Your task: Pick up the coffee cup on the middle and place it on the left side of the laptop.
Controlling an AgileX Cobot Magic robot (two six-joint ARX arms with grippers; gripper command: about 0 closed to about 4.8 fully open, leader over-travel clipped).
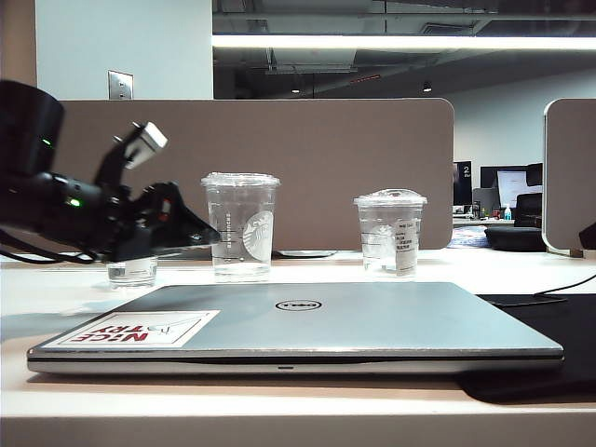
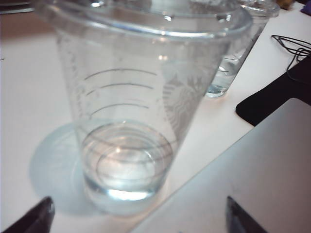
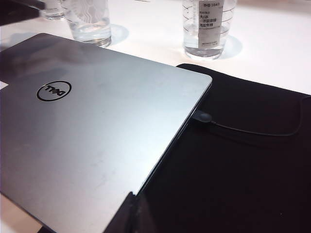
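Behind my white desk [image 1: 521,270] I see a taupe partition panel [image 1: 326,158], another panel [image 1: 570,177] at right, a pale wall with a metal switch plate [image 1: 120,85], a ceiling strip light [image 1: 400,42], and distant monitors [image 1: 507,186].

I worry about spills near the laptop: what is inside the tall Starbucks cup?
The coffee cup holds only a shallow layer of clear liquid at its bottom; above that it looks empty, under a clear lid. It stands on the table behind the closed laptop.

Black left arm [image 1: 56,209], green lights, black-fingered end effector [image 2: 138,221].
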